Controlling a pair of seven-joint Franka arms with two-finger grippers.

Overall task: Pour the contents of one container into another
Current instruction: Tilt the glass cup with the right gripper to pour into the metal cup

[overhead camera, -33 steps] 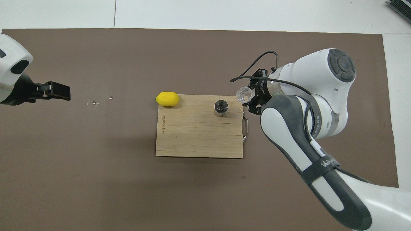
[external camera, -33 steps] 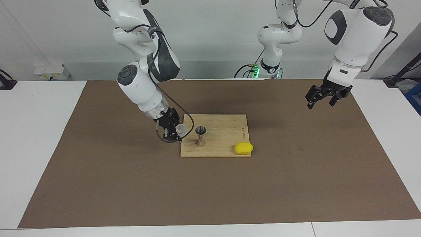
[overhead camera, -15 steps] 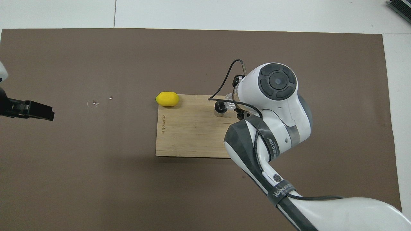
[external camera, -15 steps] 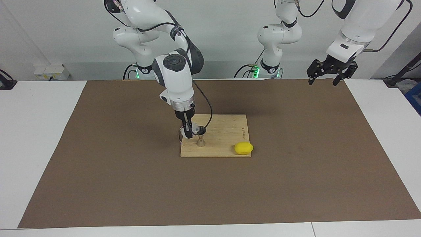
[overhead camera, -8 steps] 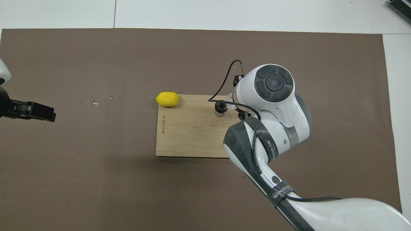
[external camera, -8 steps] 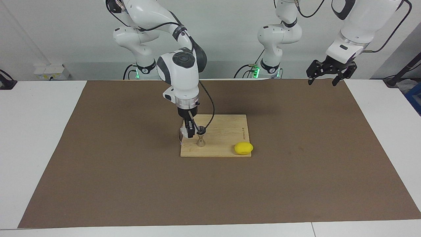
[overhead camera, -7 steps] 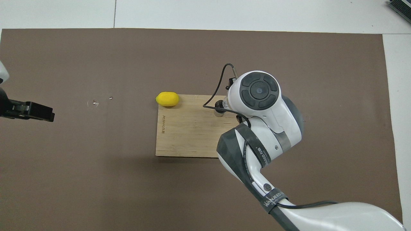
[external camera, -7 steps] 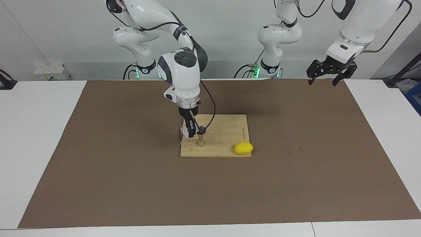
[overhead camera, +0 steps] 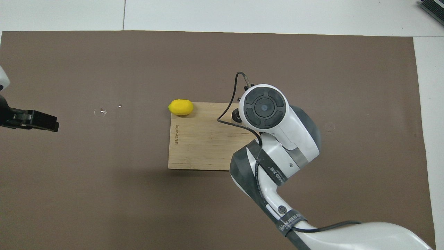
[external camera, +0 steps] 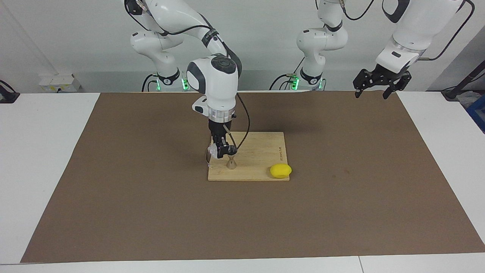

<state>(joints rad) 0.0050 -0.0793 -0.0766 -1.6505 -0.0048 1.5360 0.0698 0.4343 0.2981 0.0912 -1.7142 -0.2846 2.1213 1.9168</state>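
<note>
brown matting covers the white tabletop [external camera: 45,159], and on it lies a pale wooden cutting board [external camera: 261,151] with a yellow lemon [external camera: 280,170] at the corner toward the left arm's end. the right gripper [external camera: 221,151], fingers clamped on the small clear textured glass tumbler [external camera: 214,151], holds it tipped at the mouth of the silver hourglass-shaped metal jigger [external camera: 231,162] standing on the board. the left gripper [external camera: 380,88] waits over the mat's edge by its own base, fingers spread.

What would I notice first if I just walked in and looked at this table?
Probably the right claw tipping a little glass tumbler over the metal jigger on the wooden board. Next, the bright yellow lemon at the board's corner. The left claw waits open in the air at its own end.
</note>
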